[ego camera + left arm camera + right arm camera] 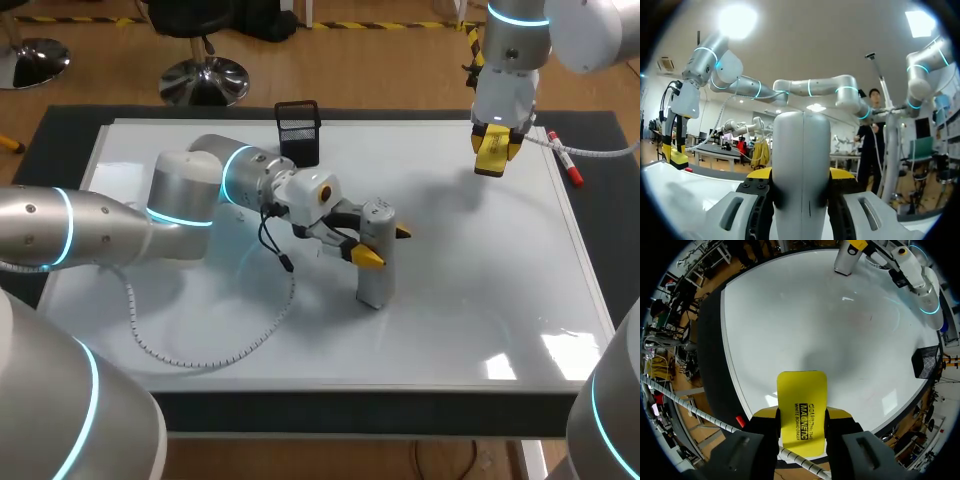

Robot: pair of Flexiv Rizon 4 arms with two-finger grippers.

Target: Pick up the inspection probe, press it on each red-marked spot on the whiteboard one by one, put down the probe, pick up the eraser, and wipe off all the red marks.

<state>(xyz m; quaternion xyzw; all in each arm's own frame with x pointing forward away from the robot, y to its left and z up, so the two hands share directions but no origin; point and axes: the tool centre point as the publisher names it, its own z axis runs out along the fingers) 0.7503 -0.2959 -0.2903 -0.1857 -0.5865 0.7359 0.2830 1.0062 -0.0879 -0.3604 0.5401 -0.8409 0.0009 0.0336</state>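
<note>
The grey inspection probe (375,262) stands upright on the whiteboard (470,290) near its middle, and my left gripper (385,245) is shut on it from both sides. From the left wrist the probe (802,160) fills the space between the yellow tips. My right gripper (495,152) hangs above the board's far right part, shut on the yellow eraser (493,155). The right wrist view has the eraser (801,410) flat between the fingers, over bare board (815,315), with the probe (844,260) far ahead. I see a small red mark on the board.
A black mesh holder (297,130) stands at the board's far edge, behind my left wrist. A red-capped marker (568,168) lies at the right edge. My left arm's coiled white cable (215,352) curves over the board's near left part.
</note>
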